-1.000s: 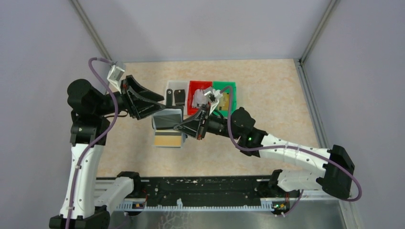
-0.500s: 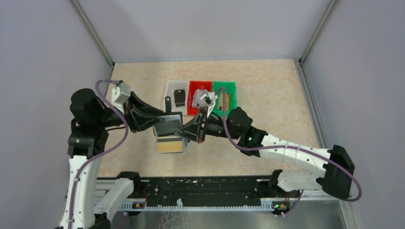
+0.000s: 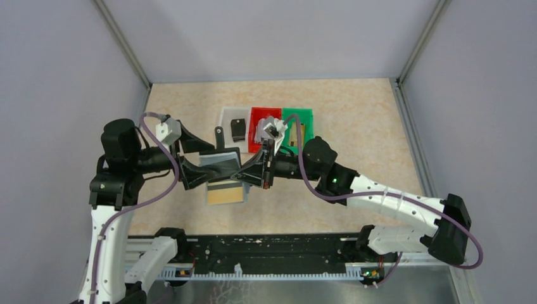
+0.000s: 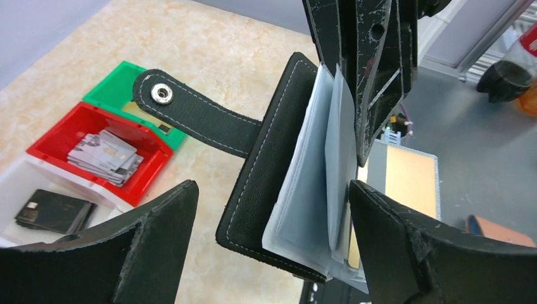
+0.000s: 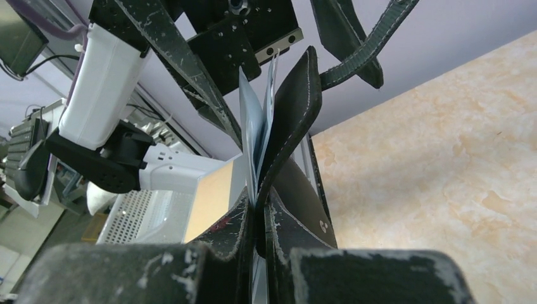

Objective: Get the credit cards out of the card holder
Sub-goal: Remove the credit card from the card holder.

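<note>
The black card holder (image 3: 221, 166) hangs open in the air, its strap tab (image 4: 196, 113) sticking out and clear sleeves (image 4: 316, 190) fanned. My right gripper (image 3: 244, 174) is shut on its edge, as the right wrist view (image 5: 259, 209) shows. My left gripper (image 3: 215, 161) is open, and its fingertips (image 4: 183, 196) straddle the holder's free end without touching it. A gold/tan card (image 3: 226, 192) with a grey strip shows just below the holder. I cannot tell whether it hangs in a sleeve or lies on the table.
Three bins stand behind the holder. A white bin (image 3: 228, 115) holds a black card (image 3: 238, 130), a red bin (image 3: 256, 114) holds silvery cards (image 4: 104, 158), and a green bin (image 3: 307, 120) holds a gold card. Grey walls enclose the table.
My left gripper has swung down and toward the near edge, so its open fingers now straddle the holder. The right gripper and holder shifted slightly.
</note>
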